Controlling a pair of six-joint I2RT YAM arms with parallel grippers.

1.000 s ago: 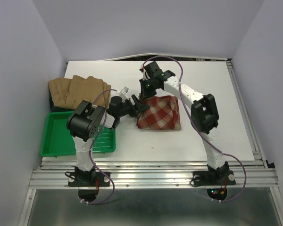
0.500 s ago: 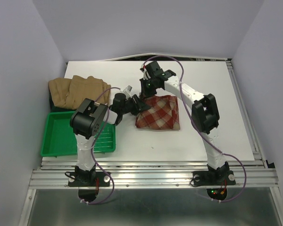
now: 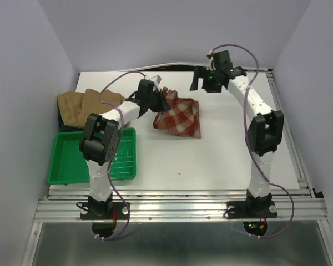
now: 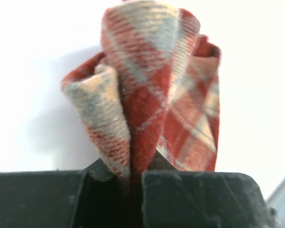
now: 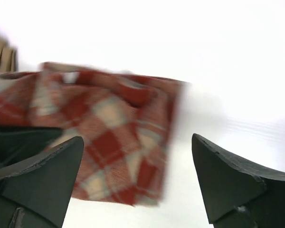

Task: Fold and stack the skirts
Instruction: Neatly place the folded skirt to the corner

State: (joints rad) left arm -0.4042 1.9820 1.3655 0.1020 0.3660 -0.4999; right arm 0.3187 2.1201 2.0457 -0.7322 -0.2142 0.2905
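The red-and-cream plaid skirt (image 3: 180, 117) lies folded at the table's middle, its left end bunched and lifted. My left gripper (image 3: 157, 101) is shut on that end; in the left wrist view the plaid cloth (image 4: 147, 95) stands up in folds from my pinching jaws (image 4: 131, 178). My right gripper (image 3: 198, 82) hangs open above the table's far side, right of the skirt and clear of it. Its wrist view shows nothing between the spread fingers (image 5: 137, 175), with the plaid skirt (image 5: 109, 133) below. The tan-brown skirts (image 3: 90, 105) lie piled at the far left.
A green ribbed tray (image 3: 66, 166) sits at the near left, just in front of the tan pile. The table's white top (image 3: 244, 155) ends in a metal rail along the near edge. Purple cables loop off both arms.
My right gripper opened, let go of the plaid skirt and swung up and right toward the far edge. My left gripper closed on the skirt's left end and drew it back and left.
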